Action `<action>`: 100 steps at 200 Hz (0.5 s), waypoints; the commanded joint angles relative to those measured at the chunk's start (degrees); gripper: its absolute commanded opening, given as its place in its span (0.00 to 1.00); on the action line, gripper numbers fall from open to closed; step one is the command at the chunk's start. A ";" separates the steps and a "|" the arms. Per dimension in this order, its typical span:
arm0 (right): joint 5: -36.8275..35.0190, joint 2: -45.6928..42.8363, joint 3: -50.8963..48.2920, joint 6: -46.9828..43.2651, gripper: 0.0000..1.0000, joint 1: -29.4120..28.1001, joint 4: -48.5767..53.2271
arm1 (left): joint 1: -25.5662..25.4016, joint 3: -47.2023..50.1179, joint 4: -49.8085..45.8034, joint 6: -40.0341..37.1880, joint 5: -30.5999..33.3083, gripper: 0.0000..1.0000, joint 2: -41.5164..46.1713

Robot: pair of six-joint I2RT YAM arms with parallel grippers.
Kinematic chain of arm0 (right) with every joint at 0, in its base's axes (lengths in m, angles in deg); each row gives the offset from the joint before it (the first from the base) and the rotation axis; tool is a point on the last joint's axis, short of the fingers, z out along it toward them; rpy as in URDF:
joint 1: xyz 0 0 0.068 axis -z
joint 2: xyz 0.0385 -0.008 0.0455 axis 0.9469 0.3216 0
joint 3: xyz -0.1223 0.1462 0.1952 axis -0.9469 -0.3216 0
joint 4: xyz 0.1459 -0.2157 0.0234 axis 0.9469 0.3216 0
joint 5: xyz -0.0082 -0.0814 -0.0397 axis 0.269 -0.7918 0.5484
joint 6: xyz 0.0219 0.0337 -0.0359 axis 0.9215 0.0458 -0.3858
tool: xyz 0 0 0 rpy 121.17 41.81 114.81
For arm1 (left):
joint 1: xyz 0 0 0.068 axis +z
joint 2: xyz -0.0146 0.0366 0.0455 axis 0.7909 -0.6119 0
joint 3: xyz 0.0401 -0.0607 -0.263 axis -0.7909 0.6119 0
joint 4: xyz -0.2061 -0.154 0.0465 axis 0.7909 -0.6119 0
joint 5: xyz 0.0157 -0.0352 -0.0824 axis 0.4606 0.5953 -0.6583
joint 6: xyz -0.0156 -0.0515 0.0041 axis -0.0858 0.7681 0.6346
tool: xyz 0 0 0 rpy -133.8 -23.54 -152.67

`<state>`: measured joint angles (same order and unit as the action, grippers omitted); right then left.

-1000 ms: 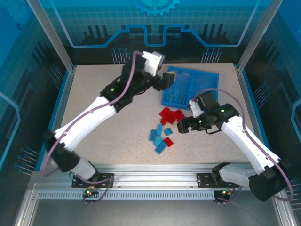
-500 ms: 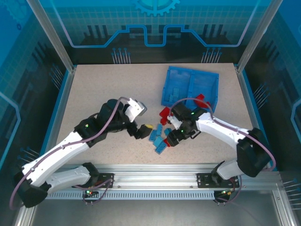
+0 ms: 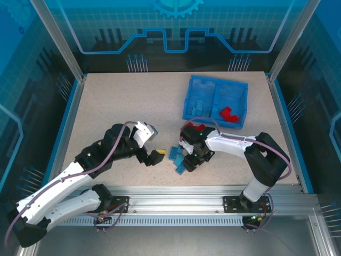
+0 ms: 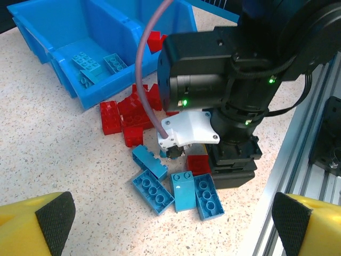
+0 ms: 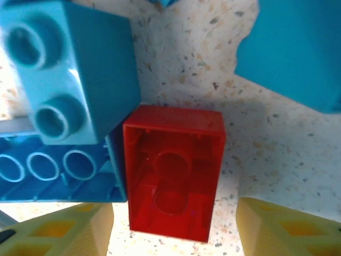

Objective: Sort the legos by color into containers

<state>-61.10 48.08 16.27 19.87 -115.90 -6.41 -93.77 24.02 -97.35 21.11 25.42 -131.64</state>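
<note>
The speckled beige tabletop (image 3: 117,106) sits in a blue-lit cage, with the shallow blue plastic divided tray (image 3: 188,106) at its far right. There are light blue bricks (image 4: 93,66) in its left compartment and two red ones (image 3: 229,113) in its right. A second ago the left gripper (image 3: 154,157) hung over that left compartment. It has since swung back beside the loose pile, jaws spread wide and holding nothing, so I'd say a drop-off is finished. Meanwhile the right gripper (image 3: 190,161) has come down onto the pile with its jaws narrowing. Its yellow fingertips (image 5: 58,234) now straddle an upturned small red studded brick (image 5: 173,173), just beside its walls but not yet pinching. Other red bricks (image 4: 128,112) and blue bricks (image 4: 178,194) lie loose around it, so the sorting looks about midway.
</note>
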 commanded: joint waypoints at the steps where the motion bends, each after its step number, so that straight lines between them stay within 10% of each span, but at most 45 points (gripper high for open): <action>1: -0.94 1.63 1.18 1.56 0.55 -1.29 0.13 | -0.20 0.13 1.11 -0.60 1.06 0.99 0.77; 100: -3.37 4.63 3.47 2.51 0.44 -2.53 -2.30 | -0.23 2.39 2.75 0.09 1.31 0.99 1.02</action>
<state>-64.44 51.06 18.28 22.16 -117.10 -4.94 -93.77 25.48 -96.30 21.16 25.93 -131.60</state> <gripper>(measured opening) 0.446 0.987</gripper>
